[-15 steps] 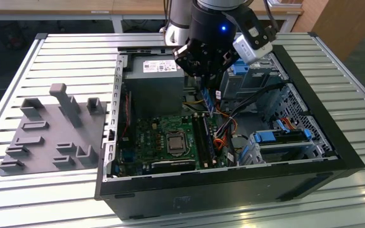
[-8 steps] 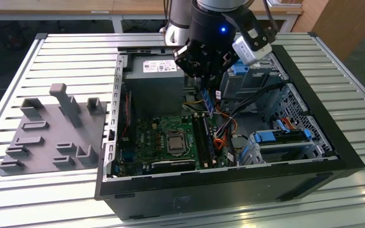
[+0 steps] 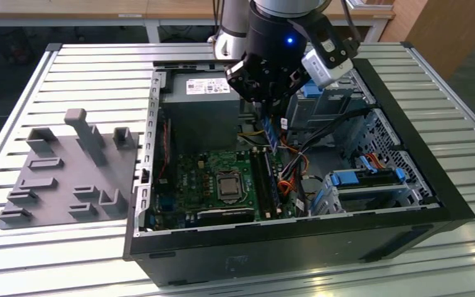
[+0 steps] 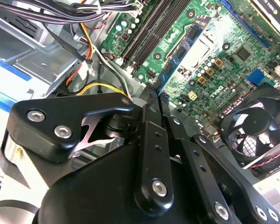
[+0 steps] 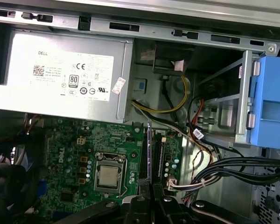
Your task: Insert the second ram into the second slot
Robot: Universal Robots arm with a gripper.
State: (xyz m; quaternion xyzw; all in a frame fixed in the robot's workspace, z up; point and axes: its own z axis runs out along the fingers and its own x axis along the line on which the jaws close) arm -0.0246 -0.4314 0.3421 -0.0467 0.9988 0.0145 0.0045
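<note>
In the exterior view my gripper (image 3: 272, 124) hangs inside the open computer case (image 3: 435, 185), above the green motherboard (image 3: 196, 179). It is shut on the second ram (image 3: 271, 137), a thin blue-green strip held on edge and pointing down toward the long dark memory slots (image 3: 264, 182) to the right of the processor socket. In the second wrist view the black fingers (image 4: 149, 135) pinch the ram (image 4: 177, 58), which reaches over the board beside the slots (image 4: 149, 32). In the first wrist view the ram (image 5: 148, 154) shows edge-on, in line with the slots (image 5: 157, 156), still above them.
A grey power supply (image 3: 200, 105) fills the case's far end. Bundled cables (image 3: 295, 164) run beside the slots. Blue drive brackets (image 3: 370, 178) sit at the exterior view's right. A black fan (image 4: 256, 121) stands by the board. A grey fixture tray (image 3: 72, 173) lies left of the case.
</note>
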